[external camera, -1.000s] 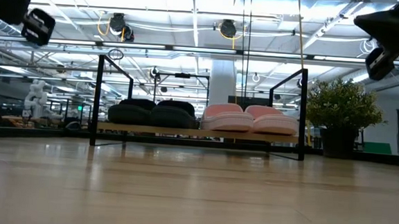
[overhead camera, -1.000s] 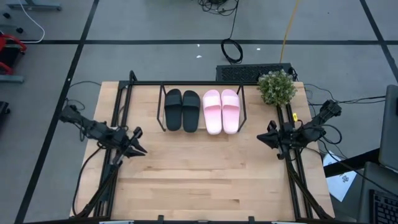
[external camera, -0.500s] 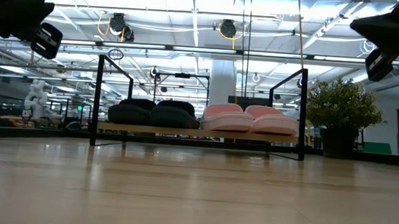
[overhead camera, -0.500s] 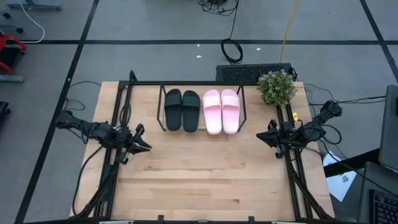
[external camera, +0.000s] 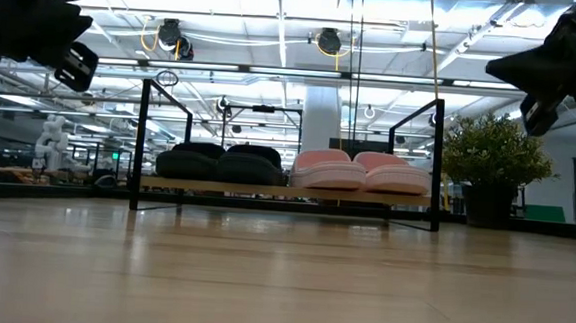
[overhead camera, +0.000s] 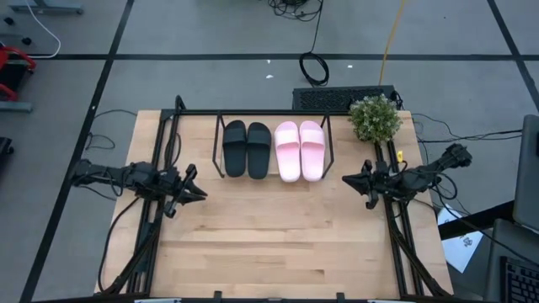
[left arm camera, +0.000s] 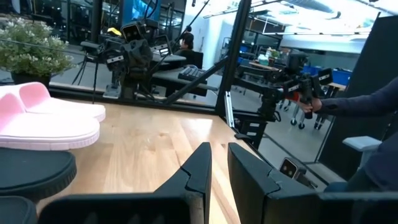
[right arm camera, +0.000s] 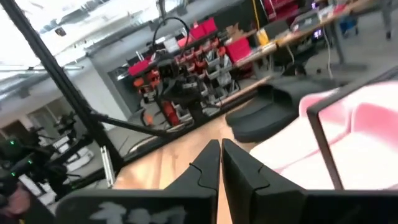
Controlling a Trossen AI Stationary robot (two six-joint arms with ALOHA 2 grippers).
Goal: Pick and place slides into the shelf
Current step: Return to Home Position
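Note:
The shelf stands at the table's far middle, a thin black rod frame with a wooden board. The two black slides and the two pink slides lie side by side on that board, soles down, black on the left. My left gripper hovers level over the table's left side, pointing right, open by a narrow gap and holding nothing. My right gripper hovers level over the right side, pointing left, shut and empty. Both are well short of the shelf.
A potted plant stands at the far right corner, beside the shelf. Black frame rails run along the table's left and right sides. Bare wooden tabletop fills the middle and near part. A person's sleeve shows beyond the table.
My left arm has swung so that its gripper moved a little toward the far edge and now points straight toward the table's right. My right arm has swung slightly too, its gripper now pointing more squarely left. The slides have not moved.

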